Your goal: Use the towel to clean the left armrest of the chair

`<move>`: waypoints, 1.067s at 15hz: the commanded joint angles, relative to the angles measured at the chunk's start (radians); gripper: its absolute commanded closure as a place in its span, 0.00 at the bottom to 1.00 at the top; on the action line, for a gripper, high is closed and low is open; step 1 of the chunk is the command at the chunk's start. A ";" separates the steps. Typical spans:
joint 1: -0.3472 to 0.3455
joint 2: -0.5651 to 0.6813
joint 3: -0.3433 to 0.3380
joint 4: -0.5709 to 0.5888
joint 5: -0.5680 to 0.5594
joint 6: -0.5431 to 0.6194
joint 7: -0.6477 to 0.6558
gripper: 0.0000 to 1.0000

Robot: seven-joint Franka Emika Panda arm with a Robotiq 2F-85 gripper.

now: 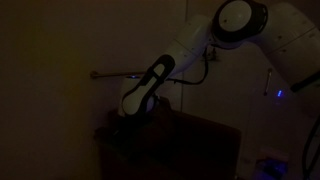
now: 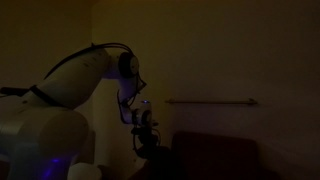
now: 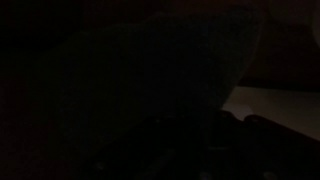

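Wiping step I think, pics v dark. Hand (image 2: pixel 147 141) is clenched, can't tell if the towel's in it, low over the chair (image 1: pixel 190 145) by the left armrest (image 1: pixel 122 132). Nxt I'd press down and drag along the top.

Your arm (image 1: pixel 240 20) wears a smooth white shell that looks like faintly glossy plastic. The chair (image 1: pixel 190 140) reads as dull, matt dark brown. You cannot tell the thin wall rail (image 2: pixel 210 101)'s material in this gloom.

White arm (image 1: pixel 185 45), dark brown chair (image 1: pixel 200 145), small blue light (image 1: pixel 280 95)
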 commanded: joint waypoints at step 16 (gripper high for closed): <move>-0.124 -0.405 0.171 -0.579 0.479 -0.320 -0.063 0.94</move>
